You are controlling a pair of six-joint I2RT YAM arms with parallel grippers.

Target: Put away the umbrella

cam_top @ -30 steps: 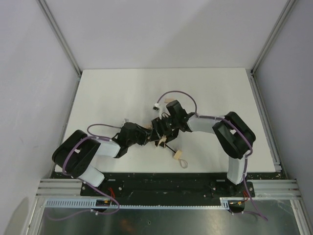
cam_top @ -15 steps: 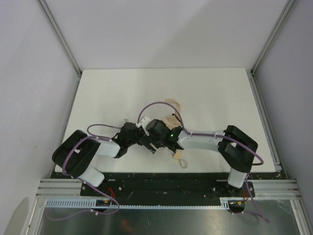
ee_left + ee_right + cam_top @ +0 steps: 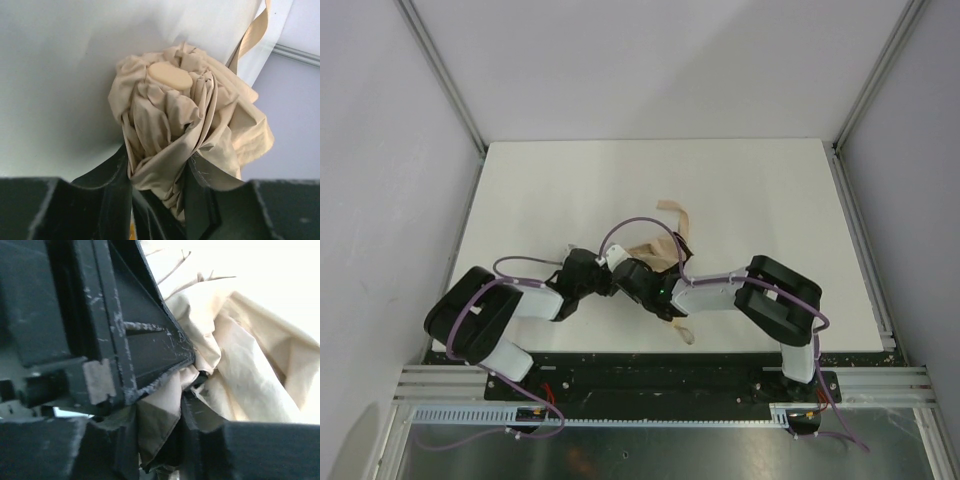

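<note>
Umbrella (image 3: 170, 105), a crumpled beige fabric bundle, is clamped by left hand (image 3: 157, 159) and right hand (image 3: 160, 415).

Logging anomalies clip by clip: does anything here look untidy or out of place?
The umbrella canopy is bunched in crumpled folds rather than rolled, and its strap hangs loose, unfastened.
</note>
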